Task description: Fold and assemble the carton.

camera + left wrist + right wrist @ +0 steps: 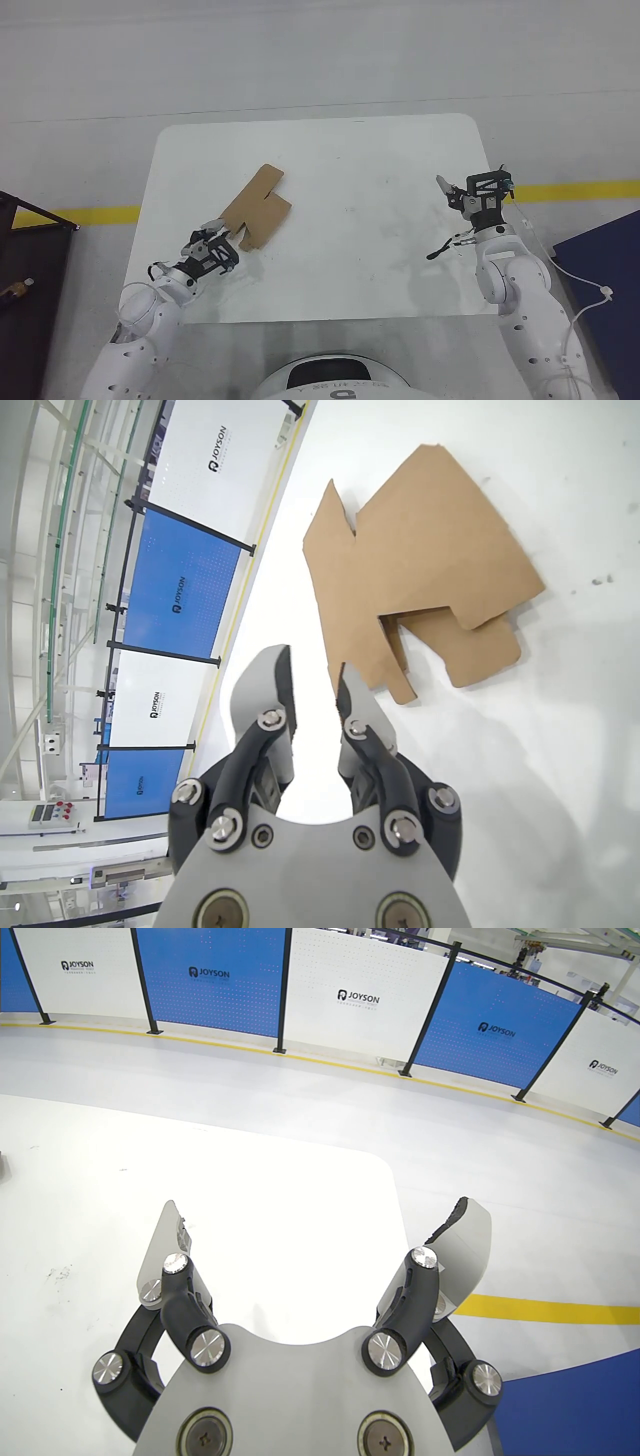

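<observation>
1. One carton (258, 207), flat and unfolded, lies on the left half of the desk (380, 160). Its long axis runs diagonally, from its near-left tabs toward the far middle.
2. Left hand (312, 672): narrowly parted, pinching nothing, just beside the carton's near edge.
3. Right hand (320, 1213): spread wide, empty, well apart at the desk's right edge.
4. Risk, we judge: the thin, unbraced sheet may skid rather than lift.
</observation>
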### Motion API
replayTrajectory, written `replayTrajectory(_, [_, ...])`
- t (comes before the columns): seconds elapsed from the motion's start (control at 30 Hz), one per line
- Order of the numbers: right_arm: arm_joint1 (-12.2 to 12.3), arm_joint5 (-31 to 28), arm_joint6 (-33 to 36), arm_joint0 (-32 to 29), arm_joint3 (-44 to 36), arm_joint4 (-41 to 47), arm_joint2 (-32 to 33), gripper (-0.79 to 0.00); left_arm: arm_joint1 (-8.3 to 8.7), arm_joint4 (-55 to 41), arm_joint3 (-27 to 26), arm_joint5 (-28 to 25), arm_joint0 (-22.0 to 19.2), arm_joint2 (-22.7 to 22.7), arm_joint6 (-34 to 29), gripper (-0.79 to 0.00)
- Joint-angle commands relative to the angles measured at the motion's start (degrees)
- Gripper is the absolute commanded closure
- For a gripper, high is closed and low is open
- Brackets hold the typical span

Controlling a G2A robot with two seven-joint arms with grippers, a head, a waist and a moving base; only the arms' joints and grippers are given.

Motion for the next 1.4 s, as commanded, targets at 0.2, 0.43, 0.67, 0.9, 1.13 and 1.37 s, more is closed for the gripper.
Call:
replayTrajectory(0.2, [0.0, 0.0, 0.0, 0.0, 0.0, 0.0, 0.0, -0.785, 0.30, 3.2, -0.1, -0.1, 0.4, -0.2, -0.6, -0.785])
replayTrajectory(0.43, [0.0, 0.0, 0.0, 0.0, 0.0, 0.0, 0.0, -0.785, 0.09, 2.3, 0.9, 0.0, -0.8, 0.8, -1.6, -0.733])
replayTrajectory(0.67, [0.0, 0.0, 0.0, 0.0, 0.0, 0.0, 0.0, -0.785, -0.34, -0.2, 3.4, -0.3, -4.1, 2.2, -2.4, -0.588])
replayTrajectory(0.9, [0.0, 0.0, 0.0, 0.0, 0.0, 0.0, 0.0, -0.785, -0.72, -1.0, 5.7, -0.8, -7.0, 4.2, -2.7, -0.508])
replayTrajectory(1.13, [0.0, 0.0, 0.0, 0.0, 0.0, 0.0, 0.0, -0.785, -1.00, -1.0, 8.3, -1.4, -9.7, 5.6, -3.3, -0.428])
replayTrajectory(1.37, [0.0, 0.0, 0.0, 0.0, 0.0, 0.0, 0.0, -0.785, -1.31, -1.5, 10.9, -1.8, -12.3, 6.8, -3.9, -0.379])
